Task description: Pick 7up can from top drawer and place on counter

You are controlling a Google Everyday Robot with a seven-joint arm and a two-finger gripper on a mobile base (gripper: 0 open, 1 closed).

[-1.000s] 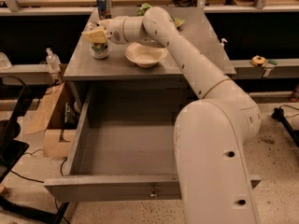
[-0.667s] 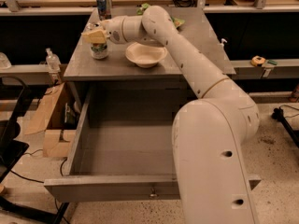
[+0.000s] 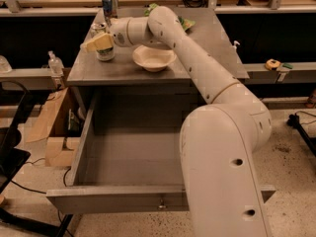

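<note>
The white robot arm [image 3: 222, 132] is the biggest thing. It rises from the lower right and reaches across to the far left part of the counter [image 3: 123, 74]. The counter is a flat grey top. Below it the top drawer [image 3: 128, 154] is pulled far out toward the camera, with a small metal knob [image 3: 161, 206] in the middle of its front panel. An open cardboard box [image 3: 52, 127] stands on the floor, left of the drawer.

On the counter a pale bowl [image 3: 154, 58] sits near the front edge, just under the arm's forearm. The gripper [image 3: 97, 42] is to the left of the bowl, at the upper part of the 7up can [image 3: 105, 54], and hides the can's top. The gripper is open, though how far I cannot tell, and it does not grip the can.

The 7up can stands upright near the left side of the counter. Its long axis is vertical and its base seems to rest on the surface. The bowl is close on its right, not touching. A taller blue can [image 3: 108, 6] stands behind it, near the back edge. A small bottle [image 3: 55, 63] stands on a low shelf left of the counter.
</note>
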